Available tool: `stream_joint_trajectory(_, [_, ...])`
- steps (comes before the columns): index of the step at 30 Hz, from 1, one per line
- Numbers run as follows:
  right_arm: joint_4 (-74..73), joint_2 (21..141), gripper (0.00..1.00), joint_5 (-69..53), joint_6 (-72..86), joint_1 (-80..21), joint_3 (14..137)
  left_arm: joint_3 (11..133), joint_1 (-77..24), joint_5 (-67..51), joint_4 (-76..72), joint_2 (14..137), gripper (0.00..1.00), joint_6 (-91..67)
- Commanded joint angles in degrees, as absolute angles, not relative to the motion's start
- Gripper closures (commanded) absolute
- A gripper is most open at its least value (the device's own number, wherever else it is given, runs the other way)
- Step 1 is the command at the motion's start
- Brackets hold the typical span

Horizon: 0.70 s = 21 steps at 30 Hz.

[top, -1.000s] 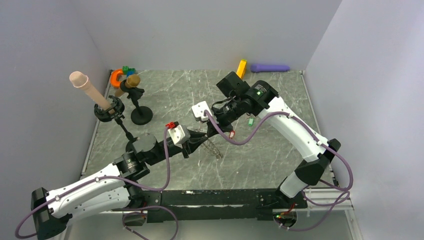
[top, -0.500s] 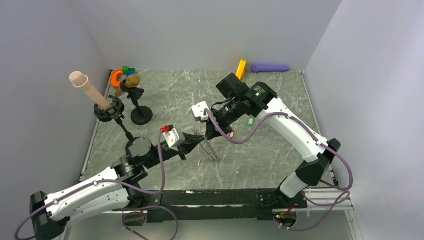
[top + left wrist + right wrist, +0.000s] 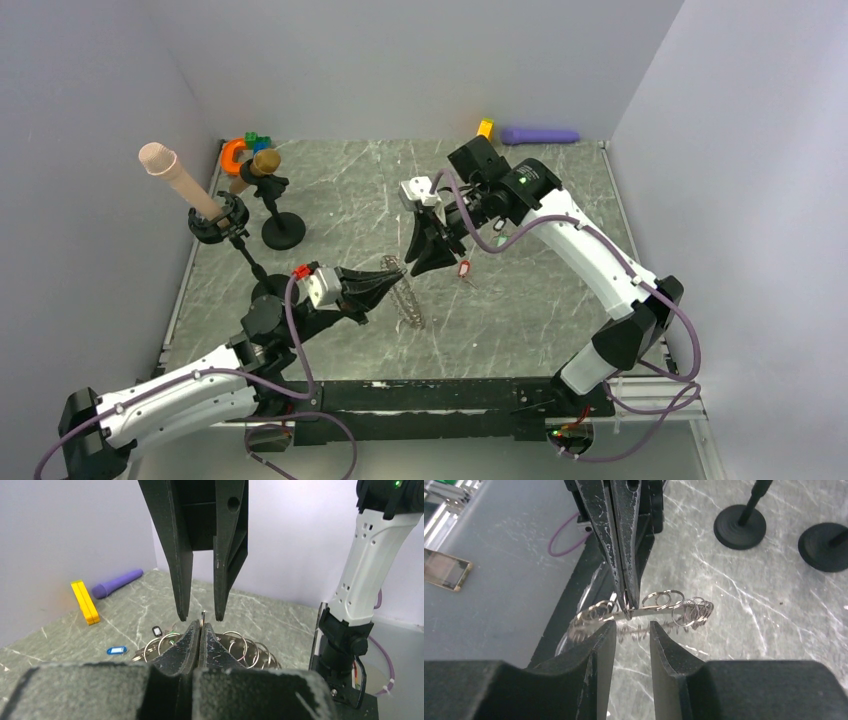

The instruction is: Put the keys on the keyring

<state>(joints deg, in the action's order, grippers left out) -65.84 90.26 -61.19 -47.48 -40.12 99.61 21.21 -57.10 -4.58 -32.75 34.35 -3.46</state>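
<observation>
Right wrist: left tool pinches silvery keyring, chain of wire loops.

The keyring is bright silver metal: thin wire rings with a polished, reflective shine. The left fingers are matt black plastic, rough-grained and flecked with pale scuffs. The right fingers look the same, greyish along their edges. The desk has a grey-green stone look with white veins and a soft sheen. The blue key is plastic. The yellow block is smooth plastic, and the purple cylinder is smooth and matt.
</observation>
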Motion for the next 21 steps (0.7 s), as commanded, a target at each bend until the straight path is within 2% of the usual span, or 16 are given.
stream_joint_trajectory(1, [-61.6,89.56,0.65,-68.69,-44.74,-40.25,100.29,21.53,-57.3,-3.87,-43.56,35.23,1.0,-4.66])
stream_joint_trajectory(7, [-61.11,89.74,0.68,-69.28,-44.22,-40.28,100.36,21.33,-57.32,-3.78,-46.24,36.89,1.0,-5.0])
stream_joint_trajectory(9, [-61.69,89.79,0.73,-69.85,-44.77,-40.3,100.57,21.24,-57.32,-3.82,-46.61,37.29,1.0,-5.22])
stream_joint_trajectory(15, [-63.15,89.93,0.99,-70.64,-46.3,-40.32,100.81,20.95,-57.3,-3.49,-47.02,37.31,1.0,-5.66])
stream_joint_trajectory(19, [-65.1,90.28,1.0,-69.04,-47.12,-40.44,102.08,20.92,-57.3,-2.62,-46.8,37.15,1.0,-6.54])
stream_joint_trajectory(20, [-65.88,90.53,1.0,-67.59,-47.06,-40.58,102.77,21.08,-57.32,-2.25,-45.6,36.8,0.93,-6.93])
stream_joint_trajectory(21, [-67.7,90.84,1.0,-66.46,-48.23,-40.56,103.8,21.44,-57.31,-2.17,-43.33,36.08,0.79,-7.32])
